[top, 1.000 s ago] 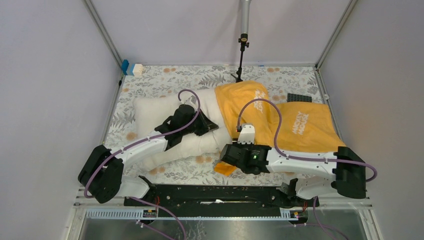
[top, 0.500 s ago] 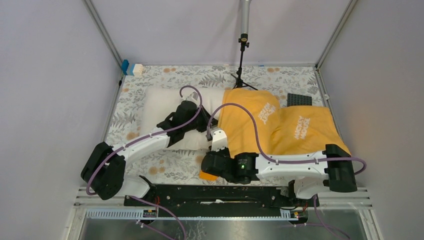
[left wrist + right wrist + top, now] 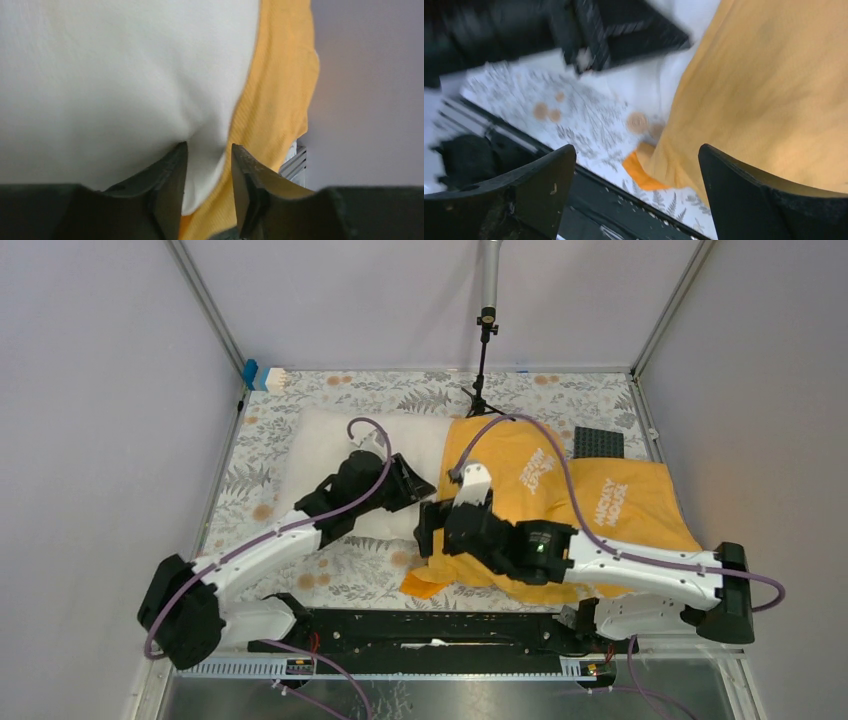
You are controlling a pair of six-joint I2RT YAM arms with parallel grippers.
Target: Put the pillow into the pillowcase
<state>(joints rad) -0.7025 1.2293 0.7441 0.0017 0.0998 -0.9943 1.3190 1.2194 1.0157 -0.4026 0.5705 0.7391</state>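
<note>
Left wrist: left hand opens at pillow fold; right hand agape

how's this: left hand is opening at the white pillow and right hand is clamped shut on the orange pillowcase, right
Not quite: the right wrist view shows the right hand open, jaws wide apart, gripping nothing near the pillowcase. The left hand is opening at the pillow.

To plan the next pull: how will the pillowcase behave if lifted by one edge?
Probably floppy: the pillowcase lies wrinkled and draped, so it would sag. Likely light, being thin cloth. It may drag on the pillow that it partly covers.
</note>
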